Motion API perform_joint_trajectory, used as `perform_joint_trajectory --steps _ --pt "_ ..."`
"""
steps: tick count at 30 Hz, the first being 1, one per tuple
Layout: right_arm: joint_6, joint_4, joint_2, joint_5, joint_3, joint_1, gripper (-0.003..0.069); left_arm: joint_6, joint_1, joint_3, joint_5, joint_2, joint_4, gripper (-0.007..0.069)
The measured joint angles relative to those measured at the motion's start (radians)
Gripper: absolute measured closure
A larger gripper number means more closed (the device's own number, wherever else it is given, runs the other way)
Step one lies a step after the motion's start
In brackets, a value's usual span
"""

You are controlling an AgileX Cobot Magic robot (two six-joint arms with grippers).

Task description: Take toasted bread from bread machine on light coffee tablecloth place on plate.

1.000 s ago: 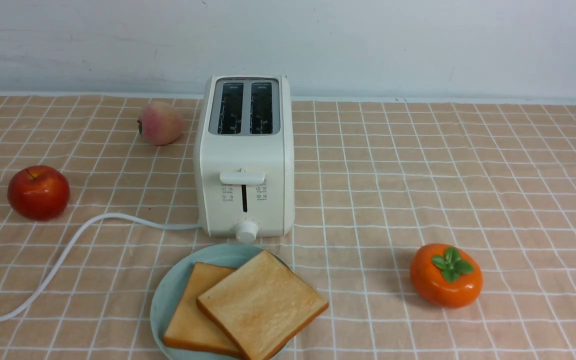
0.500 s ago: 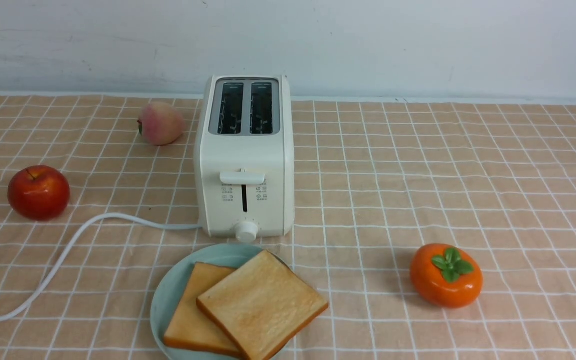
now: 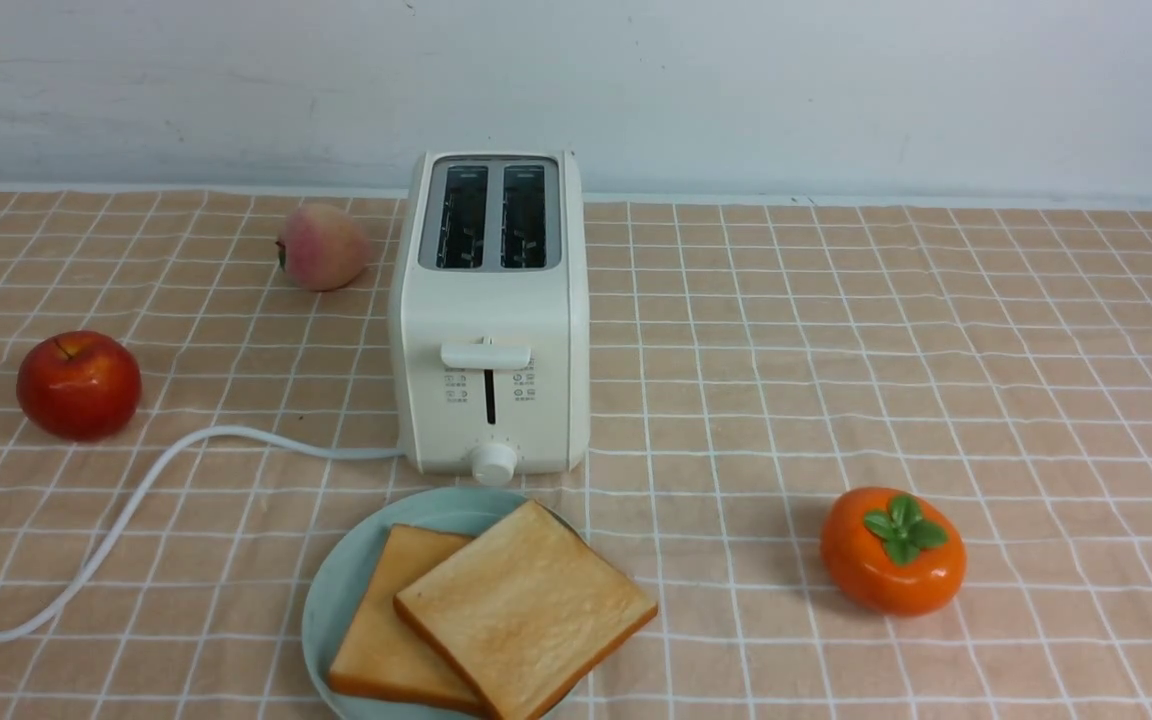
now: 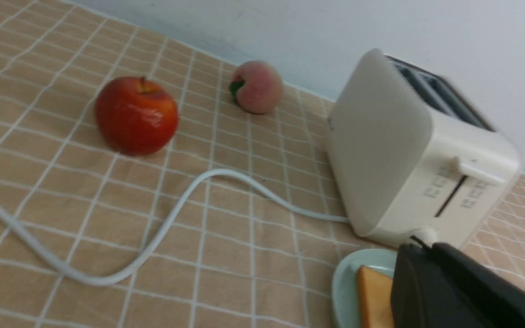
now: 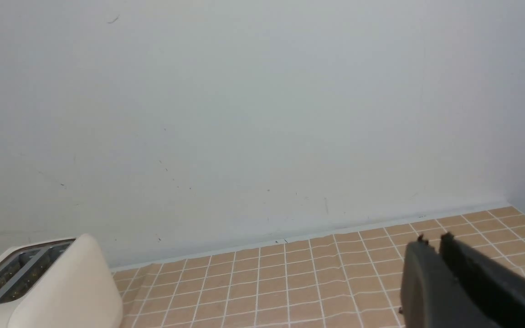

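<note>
The cream-white bread machine [image 3: 491,330] stands on the light coffee tablecloth [image 3: 836,350], and both of its slots are empty. In front of it, the pale teal plate [image 3: 336,590] carries two slices of toasted bread: one [image 3: 526,605] lies partly over the other [image 3: 381,630] and juts past the rim. Neither gripper shows in the front view. The left wrist view shows my left gripper [image 4: 422,247] shut and empty, held up in front of the plate [image 4: 347,282]. In the right wrist view my right gripper [image 5: 433,239] is raised short of the bare cloth to the right of the toaster [image 5: 53,282], fingertips almost together and holding nothing.
A red apple [image 3: 78,385] sits at the left and a peach [image 3: 321,245] lies behind it beside the toaster. An orange persimmon [image 3: 893,550] rests at the front right. The white cord [image 3: 136,500] snakes from the toaster to the left edge. A pale wall closes the back.
</note>
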Motion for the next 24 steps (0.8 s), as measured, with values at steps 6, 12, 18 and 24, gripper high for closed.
perform_joint_trajectory --steps 6,12,18,24 --pt "0.000 0.000 0.000 0.000 0.000 0.000 0.0606 0.000 0.061 0.186 0.039 -0.126 -0.005 0.0627" --pt "0.000 0.000 0.000 0.000 0.002 0.000 0.0599 0.000 0.061 0.194 0.118 -0.127 -0.008 0.0624" --pt "0.000 0.000 0.000 0.000 0.003 0.000 0.0589 -0.001 0.061 0.194 0.118 -0.127 -0.009 0.0622" --pt "0.000 0.000 0.000 0.000 0.003 0.000 0.0580 -0.001 0.061 0.194 0.119 -0.127 -0.009 0.0617"
